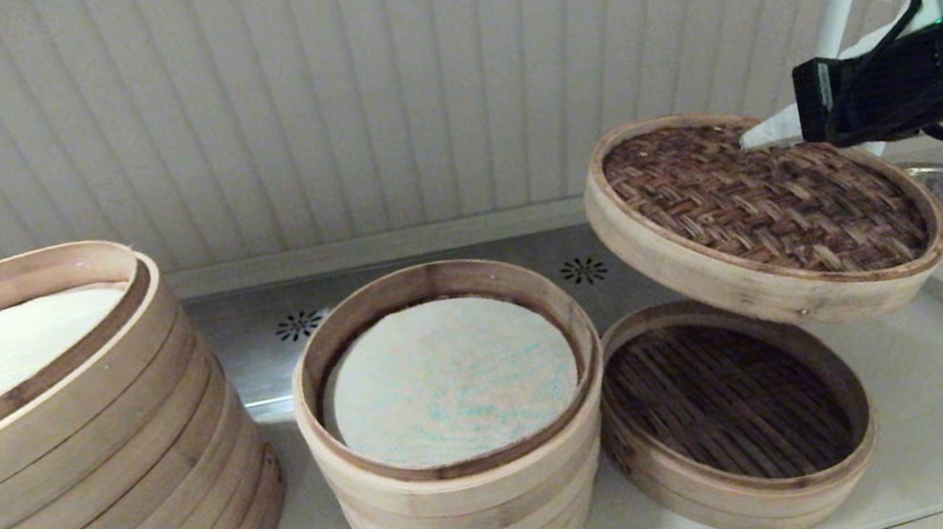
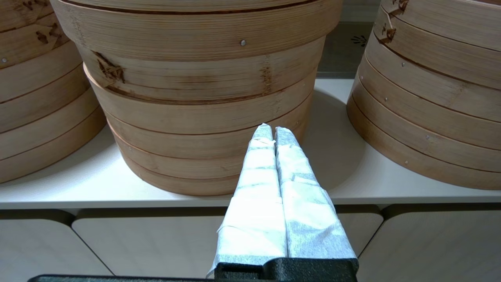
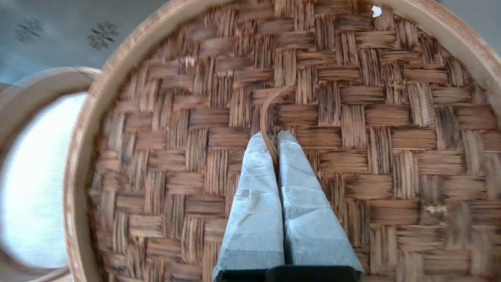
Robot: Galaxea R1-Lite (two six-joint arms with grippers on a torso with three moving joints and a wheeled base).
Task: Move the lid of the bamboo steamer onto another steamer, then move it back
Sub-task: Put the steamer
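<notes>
Lid is hanging in the air, on its way to or from the middle stack.
Another steamer [image 1: 449, 381] is standing uncovered left of the low basket [image 1: 734, 412]; the bamboo steamer lid [image 1: 764, 206] is tilting above that basket, dark herringbone top up, right gripper [image 3: 271, 141] pinching its thin handle loop. I judge the next move needs levelling and centring. The left gripper [image 2: 273, 131] is idling low, fingers closed together.

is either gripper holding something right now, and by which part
The right gripper is shut on the thin handle loop atop the round brown woven bamboo steamer lid. The left gripper holds nothing.

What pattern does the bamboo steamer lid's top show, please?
The bamboo steamer lid has a dark brown herringbone weave, clearest in the right wrist view.
</notes>
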